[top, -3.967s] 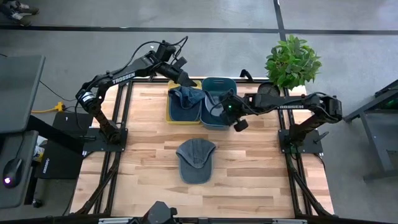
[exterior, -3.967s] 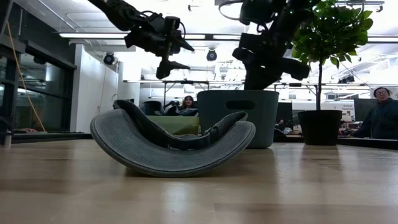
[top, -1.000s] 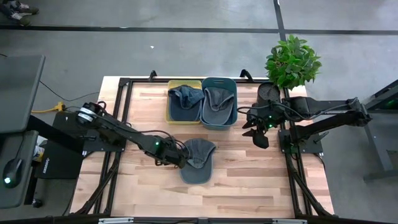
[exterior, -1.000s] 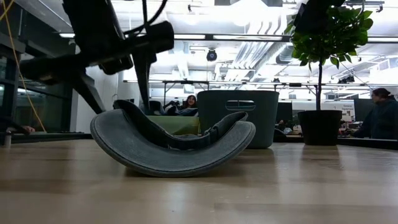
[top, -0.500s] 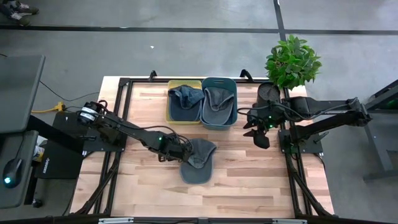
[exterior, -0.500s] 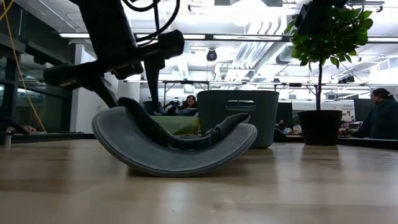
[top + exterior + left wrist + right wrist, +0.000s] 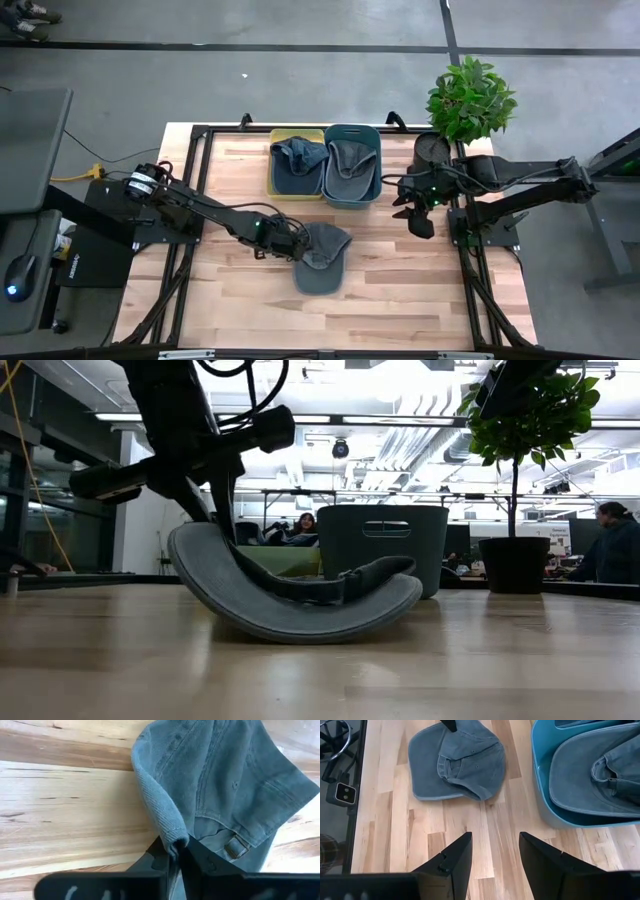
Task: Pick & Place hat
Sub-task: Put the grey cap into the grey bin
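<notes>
We see the left gripper [image 7: 175,855] low over the middle of the wooden table [image 7: 230,300]. Its two dark fingers [image 7: 202,860] are pinched tight on the folded back edge of a blue-grey denim cap [image 7: 220,785]. In the left wrist view the edge of the cloth goes down between the fingers, and we cannot see the part that is squeezed. In the low view the cap [image 7: 300,595] rocks up on one side where the gripper holds it, while the other side rests on the table. The arm itself is a dark shape there and hides the grip. From above, the cap [image 7: 322,260] lies in the middle of the table, and the left gripper [image 7: 292,246] meets it at its left edge.

The right gripper [image 7: 412,212] waits near the right edge of the table, beside the blue bin [image 7: 351,170]. Its fingers [image 7: 455,857] are partly open and hold nothing.

The blue bin has a cap in it. The yellow bin [image 7: 278,188] touches it on the left and holds more denim, which we cannot make out well. A potted plant [image 7: 468,98] stands at the far right corner. The pot is in plain sight below the leaves in the low view.
</notes>
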Motion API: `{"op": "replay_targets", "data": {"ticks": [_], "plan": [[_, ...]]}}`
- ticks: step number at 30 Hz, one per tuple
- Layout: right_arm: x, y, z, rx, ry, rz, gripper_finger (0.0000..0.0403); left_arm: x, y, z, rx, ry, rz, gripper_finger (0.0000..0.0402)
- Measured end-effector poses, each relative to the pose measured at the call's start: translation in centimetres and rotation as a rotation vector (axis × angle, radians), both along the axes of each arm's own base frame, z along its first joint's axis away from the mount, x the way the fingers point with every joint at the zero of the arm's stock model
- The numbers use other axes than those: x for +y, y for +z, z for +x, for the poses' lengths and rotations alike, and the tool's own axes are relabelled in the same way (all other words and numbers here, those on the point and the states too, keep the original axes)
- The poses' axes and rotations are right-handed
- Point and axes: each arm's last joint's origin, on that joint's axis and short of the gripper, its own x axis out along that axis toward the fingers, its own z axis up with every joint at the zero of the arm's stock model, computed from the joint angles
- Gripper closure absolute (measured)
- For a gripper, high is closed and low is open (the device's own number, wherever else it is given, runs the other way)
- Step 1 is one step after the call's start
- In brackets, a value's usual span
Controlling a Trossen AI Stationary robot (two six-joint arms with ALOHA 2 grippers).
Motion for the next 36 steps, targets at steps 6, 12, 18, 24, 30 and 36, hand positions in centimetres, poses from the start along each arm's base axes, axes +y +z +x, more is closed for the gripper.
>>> {"op": "replay_targets", "data": {"ticks": [6, 12, 18, 24, 30, 36], "plan": [[0.0, 0.0, 0.0, -0.003, 0.042, -0.014, 0.0245, -0.1, 0.1, 0.3, -0.028, -0.039, 0.007, 0.0389], [0.3, 0.0, 0.0, -0.018, 0.188, -0.016, 0.0247, -0.2, 0.8, 0.6, -0.041, -0.069, 0.015, 0.0389], [0.6, 0.1, -0.1, -0.046, 0.34, 0.011, 0.0246, -0.3, 3.2, 0.7, -0.102, -0.151, 0.018, 0.0389], [1.6, 0.2, 0.0, -0.092, 0.489, -0.036, 0.0245, 0.2, 6.8, -0.3, -0.162, -0.153, 0.097, 0.0389], [3.2, 0.9, 0.4, -0.218, 0.643, -0.165, 0.0246, 0.9, 10.5, -1.6, -0.274, -0.149, 0.186, 0.0389], [4.4, 1.7, 0.9, -0.36, 0.759, -0.378, 0.0246, 1.2, 13.5, -1.9, -0.353, -0.168, 0.272, 0.0389]]}}
